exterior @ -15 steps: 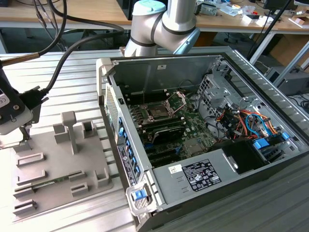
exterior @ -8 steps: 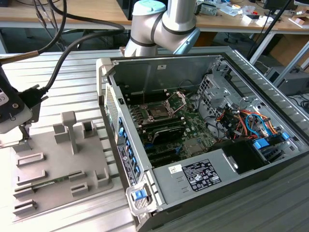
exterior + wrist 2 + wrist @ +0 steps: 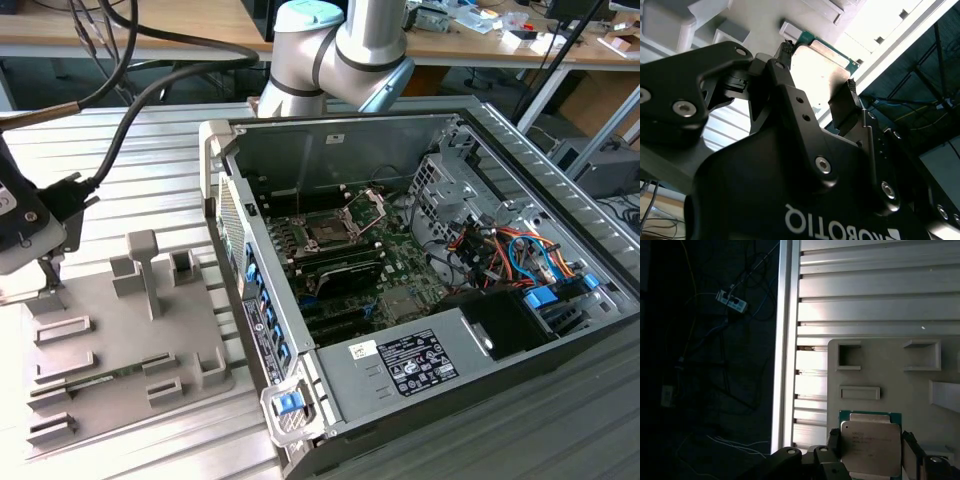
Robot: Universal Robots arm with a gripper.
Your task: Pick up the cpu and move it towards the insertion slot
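Observation:
The cpu, a small square chip with a pale metal top on a green edge, lies between my gripper's two black fingers over the grey tray. In the second wrist view the fingertips press against opposite edges of the cpu, so the gripper is shut on it. The exterior view places the gripper at its far left, above the tray's edge. The insertion slot, a dark socket with a silver frame and raised bracket, sits in the green board inside the open computer case.
The open computer case fills the exterior view's right, its near wall standing between tray and socket. Grey posts rise from the tray. Cables trail above the slatted metal table. Beyond the table's edge is dark floor.

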